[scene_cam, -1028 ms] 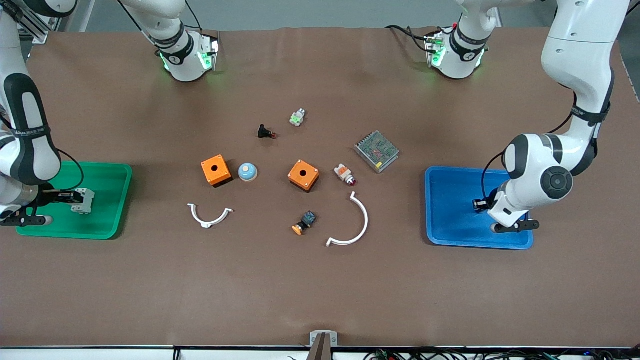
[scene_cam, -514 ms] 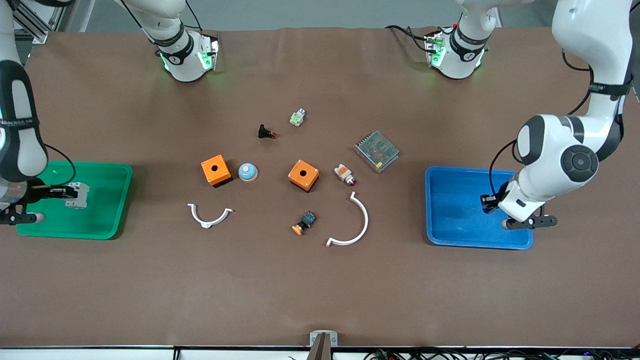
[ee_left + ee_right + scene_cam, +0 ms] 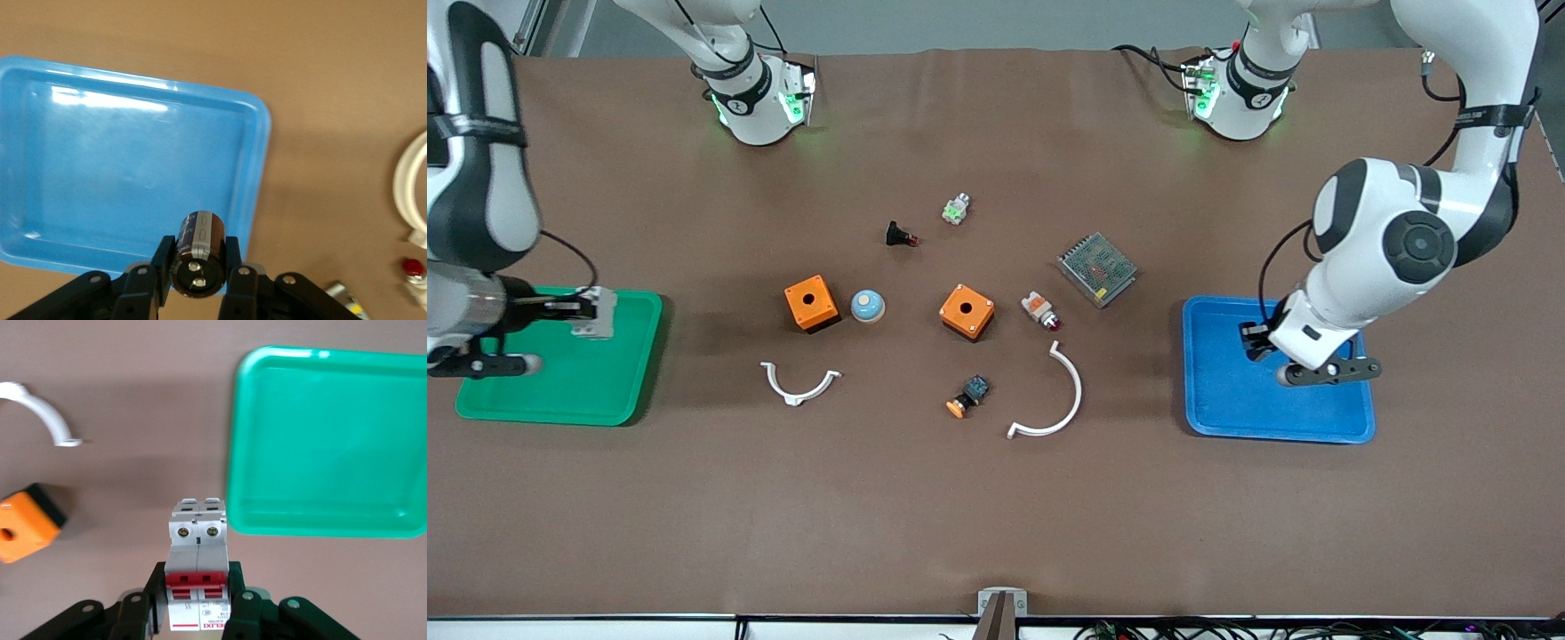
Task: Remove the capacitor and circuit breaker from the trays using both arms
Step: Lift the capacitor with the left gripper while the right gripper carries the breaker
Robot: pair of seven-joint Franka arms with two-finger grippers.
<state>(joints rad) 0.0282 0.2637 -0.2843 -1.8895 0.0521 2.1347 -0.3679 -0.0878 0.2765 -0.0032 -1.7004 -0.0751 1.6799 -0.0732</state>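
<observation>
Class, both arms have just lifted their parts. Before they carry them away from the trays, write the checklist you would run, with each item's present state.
1. Right gripper shut on circuit breaker: ok.
2. Left gripper shut on capacitor: ok.
3. Breaker lifted off green tray: ok.
4. Capacitor lifted off blue tray: ok.
5. Both parts already clear of the tray edges: cannot tell.
6. Bare table beside each tray for setting down: ok.

two orange boxes (image 3: pixel 811 303), mesh-covered box (image 3: pixel 1097 268), white curved clips (image 3: pixel 1054 398)

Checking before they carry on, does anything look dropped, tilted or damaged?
Nothing stands out. The left end effector grips the capacitor squarely; the right end effector holds the circuit breaker straight.
</observation>
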